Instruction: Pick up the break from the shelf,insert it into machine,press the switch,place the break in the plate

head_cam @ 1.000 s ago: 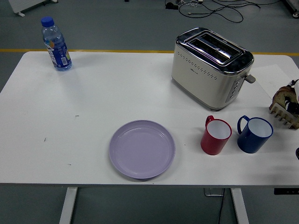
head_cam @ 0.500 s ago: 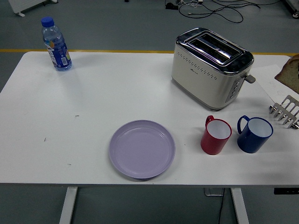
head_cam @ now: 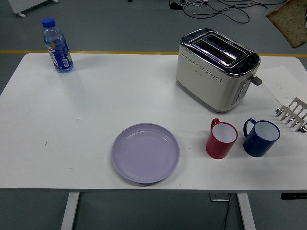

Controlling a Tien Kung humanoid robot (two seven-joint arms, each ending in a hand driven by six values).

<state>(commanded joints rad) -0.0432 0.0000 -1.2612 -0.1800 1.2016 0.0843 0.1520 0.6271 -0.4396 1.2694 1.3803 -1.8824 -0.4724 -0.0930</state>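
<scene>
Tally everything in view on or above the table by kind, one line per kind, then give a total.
Water bottle: 1
Toaster: 1
Mugs: 2, one red mug, one blue mug
Purple plate: 1
Toast rack: 1
Bread slice: 1, up at the top right edge
Total: 7

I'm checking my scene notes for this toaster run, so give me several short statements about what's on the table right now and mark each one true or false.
1. The round lilac plate holds nothing. True.
2. The slice of brown bread sits in a slot of the cream and chrome toaster. False: it is up at the picture's top right corner, clear of the toaster.
3. The red mug stands left of the blue mug. True.
4. The clear water bottle with the blue cap lies on its side. False: it stands upright at the far left corner.
5. The slotted rack at the right edge holds bread. False: no bread shows in it.
</scene>
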